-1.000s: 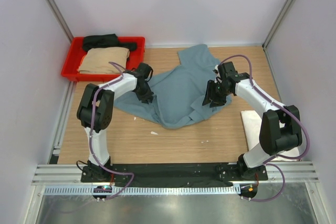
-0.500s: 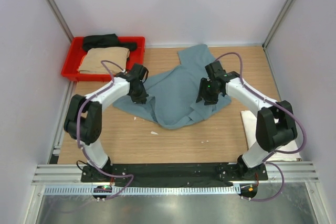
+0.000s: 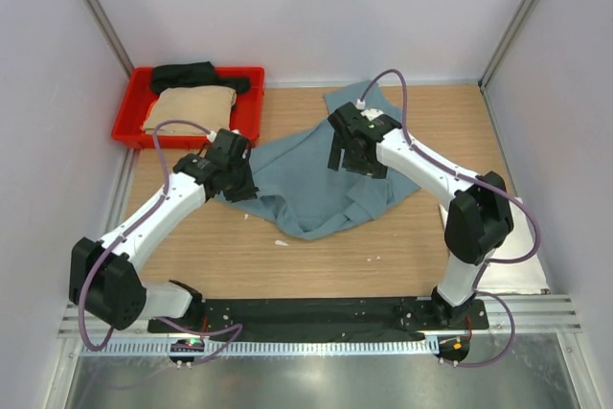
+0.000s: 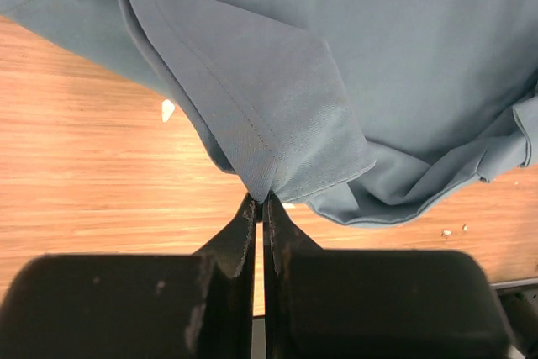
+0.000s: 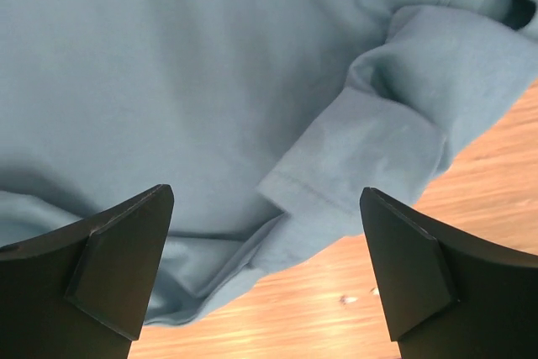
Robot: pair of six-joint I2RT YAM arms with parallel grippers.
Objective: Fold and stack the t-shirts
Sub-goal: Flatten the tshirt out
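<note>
From above, the teal t-shirt [image 3: 306,174] lies rumpled in the middle of the table [image 3: 316,265], nowhere near flat, so my read is we're in the spreading-out step, with the fold itself not yet begun. The left gripper [image 3: 239,184] sits at the shirt's left edge and the right gripper [image 3: 352,162] hangs over its upper middle. The tan shirt [image 3: 190,110] and the black shirt [image 3: 187,75] wait in the red tray [image 3: 129,126] at the far left corner. Over to the left wrist: jaws pressed together, clamped on a hem corner [image 4: 267,184] of the teal cloth, the hem lifting up off the wood. And the right wrist: fingers [image 5: 118,266] spread wide with nothing between them, hovering over a folded-back sleeve [image 5: 378,140], with bare wood just beyond it. The next move, I'd say, calls for the right side to drop and pinch an edge, then both pull apart to lay the shirt flat. There's open wood toward the near edge for that; the tray crowds the far left and the walls hem in both sides.
</note>
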